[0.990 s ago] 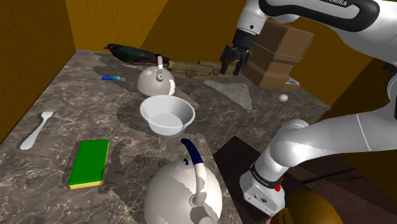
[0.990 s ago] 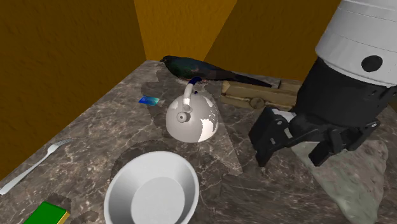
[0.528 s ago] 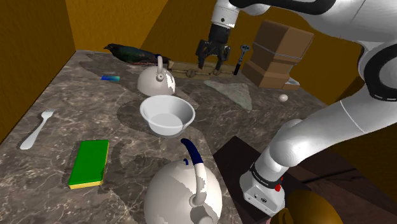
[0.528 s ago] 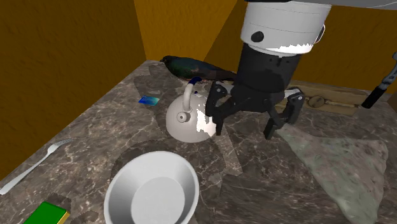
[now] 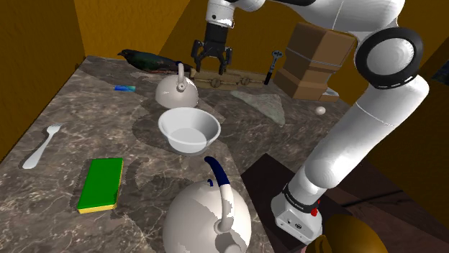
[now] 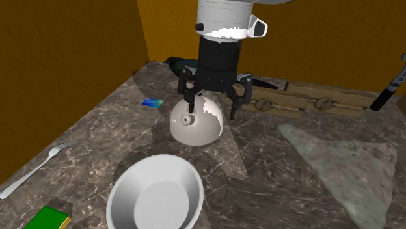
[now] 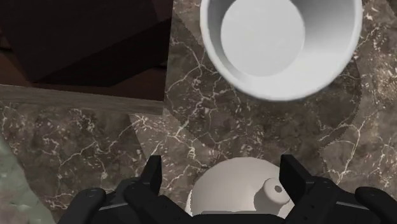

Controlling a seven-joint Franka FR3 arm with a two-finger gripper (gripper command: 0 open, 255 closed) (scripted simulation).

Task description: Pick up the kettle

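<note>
While upright, kettle (image 6: 203, 130) (spout (image 6: 187, 120) toward bowl (image 6: 127, 179))

In the shoulder view, my spread claw (image 5: 210, 69) hangs above the kettle (image 5: 175, 94); bowl (image 5: 188, 132) crowds it at 6 o'clock; bird (image 5: 146, 60) sits close at 11; cart (image 5: 229, 77) at 2; bare table (image 5: 119, 118) lies at 8 and 4.

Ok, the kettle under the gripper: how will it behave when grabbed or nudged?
The kettle looks rigid, with a smooth domed body, so the open gripper would probably slip on it; the thin upright handle seems the safer hold. Its wide flat base suggests it would slide rather than tip.
</note>
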